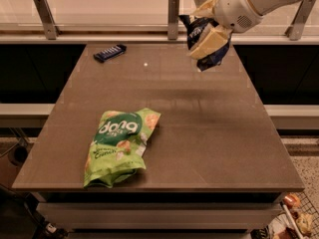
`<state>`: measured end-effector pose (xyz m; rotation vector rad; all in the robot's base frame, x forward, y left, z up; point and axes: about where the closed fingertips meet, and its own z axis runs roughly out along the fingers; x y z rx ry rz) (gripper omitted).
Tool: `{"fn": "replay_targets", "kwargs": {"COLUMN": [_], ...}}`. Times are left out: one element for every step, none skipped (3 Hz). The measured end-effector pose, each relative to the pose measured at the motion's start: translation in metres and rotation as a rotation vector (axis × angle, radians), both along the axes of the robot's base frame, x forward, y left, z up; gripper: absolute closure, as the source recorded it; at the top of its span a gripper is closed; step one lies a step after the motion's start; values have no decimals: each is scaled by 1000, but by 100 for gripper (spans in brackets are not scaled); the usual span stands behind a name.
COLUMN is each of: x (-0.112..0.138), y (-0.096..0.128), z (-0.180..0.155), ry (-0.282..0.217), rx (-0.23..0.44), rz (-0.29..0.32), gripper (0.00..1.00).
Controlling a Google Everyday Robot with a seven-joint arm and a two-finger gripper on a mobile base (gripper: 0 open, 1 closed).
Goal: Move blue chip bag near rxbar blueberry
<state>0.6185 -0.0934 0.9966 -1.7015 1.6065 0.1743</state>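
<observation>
A: Where is the blue chip bag (196,29) at this moment?

B: We see it in the upper right of the frame, in the air above the far right part of the surface (209,123). The gripper (205,43) is there too. Its jaws are closed on the middle of the bag, so the dark foil comes out above and below them.

A: And the rxbar blueberry (109,53)?

B: It lies flat in the upper left of the frame, near the far edge of the surface and well apart from the bag. The green snack bag (119,146) lies in the lower left, not between them.

A: How do we expect the bag to handle?

B: We judge it light and soft, mostly full of air, with glossy foil that can slide. The chips inside are fragile, so a hard squeeze may crush them, and a loose one may let the bag slip or turn.

A: Is the hold good, then?

B: We think a grip across the middle is sensible, because the foil folds there and gives the jaws something to press. Beside the bar we should lower it gently, since such a bag can tip after release.
</observation>
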Motion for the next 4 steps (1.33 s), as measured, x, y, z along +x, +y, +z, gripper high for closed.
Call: {"fn": "replay_targets", "kwargs": {"x": [16,50,88,120], "y": [18,55,93,120], "z": [1,-3,-6,-16], "ry": [-46,-124,-202,-251], "rx": [-30,-61,-59,-33], "rz": [-33,-89,-114,-124], "gripper": [100,100,100,100]}}
